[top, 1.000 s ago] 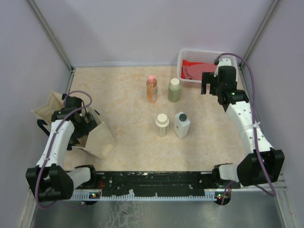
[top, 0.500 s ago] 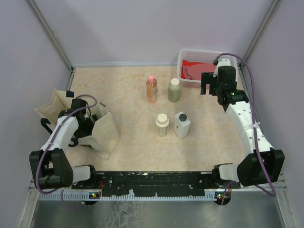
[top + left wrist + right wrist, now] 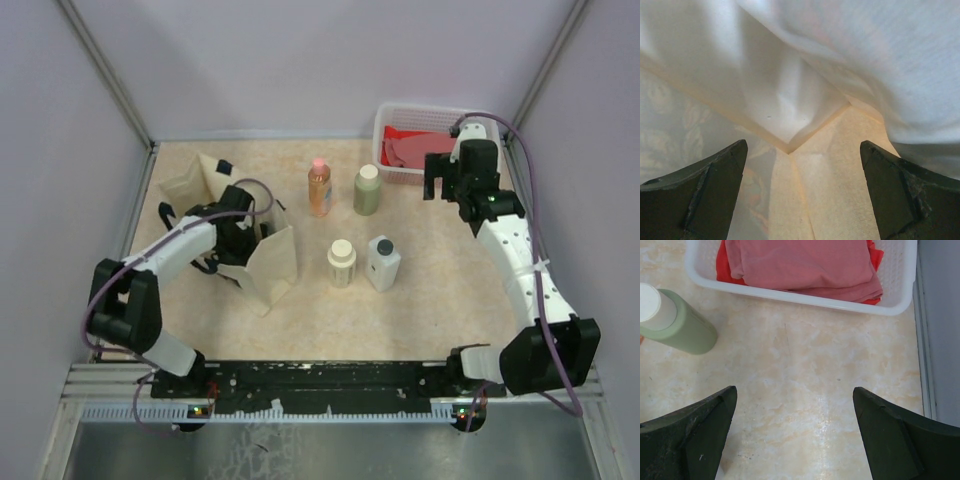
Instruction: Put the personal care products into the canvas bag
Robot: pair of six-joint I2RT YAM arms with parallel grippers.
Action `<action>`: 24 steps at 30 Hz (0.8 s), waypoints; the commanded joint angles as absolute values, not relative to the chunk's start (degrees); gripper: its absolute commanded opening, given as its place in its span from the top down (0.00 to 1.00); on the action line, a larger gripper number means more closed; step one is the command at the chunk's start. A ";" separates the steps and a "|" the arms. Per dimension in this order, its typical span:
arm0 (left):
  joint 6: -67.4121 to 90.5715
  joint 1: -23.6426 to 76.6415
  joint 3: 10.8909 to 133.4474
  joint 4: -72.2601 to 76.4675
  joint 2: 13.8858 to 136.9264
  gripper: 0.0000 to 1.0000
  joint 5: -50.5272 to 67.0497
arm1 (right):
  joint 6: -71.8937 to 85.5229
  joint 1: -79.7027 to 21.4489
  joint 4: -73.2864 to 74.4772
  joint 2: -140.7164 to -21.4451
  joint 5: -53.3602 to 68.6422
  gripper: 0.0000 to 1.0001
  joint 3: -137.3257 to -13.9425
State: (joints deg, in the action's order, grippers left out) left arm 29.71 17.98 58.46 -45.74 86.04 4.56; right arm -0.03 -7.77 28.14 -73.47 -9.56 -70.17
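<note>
Items as they stand on the table (image 3: 300, 315):

- Canvas bag (image 3: 270, 265): beige, slumped and open-mouthed, on the left half of the table, well apart from the basket. Not fully upright; its walls fold outward.
- Left gripper (image 3: 237, 238): down inside the mouth of the bag. In the wrist view, the left gripper (image 3: 801, 147) has its fingers spread wide with only pale canvas (image 3: 805, 40) and a folded corner seam between them. It grips nothing.
- Orange bottle (image 3: 319, 188), pink cap: upright, mid-table, just right of the bag.
- Olive-green bottle (image 3: 367, 190), pale cap: upright, beside the orange one and near the basket. It also shows at the left edge of the right wrist view (image 3: 682, 327).
- Cream round bottle (image 3: 342, 263): upright, nearer the arms.
- White square bottle (image 3: 383, 263), dark cap: upright, just beside the cream one.
- All four bottles are outside the bag.
- White mesh basket (image 3: 385, 125): far right corner, holding a red cloth (image 3: 408, 148).
- Right gripper (image 3: 436, 186): raised beside the basket. Its fingers are wide apart over bare table (image 3: 815, 380), empty.
</note>
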 commanded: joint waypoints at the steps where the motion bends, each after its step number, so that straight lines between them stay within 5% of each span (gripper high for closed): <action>1: 32.45 25.05 64.11 -41.93 92.72 0.00 8.08 | -1.39 -8.17 27.30 -70.68 -10.56 0.01 -71.37; 10: 31.07 31.74 76.42 -43.45 102.52 0.00 7.89 | -0.52 -8.16 27.19 -69.49 -8.80 0.01 -69.66; 24: 30.04 31.75 81.94 -53.15 88.95 0.00 -5.00 | 1.73 -8.13 13.07 -64.37 -1.39 0.01 -59.79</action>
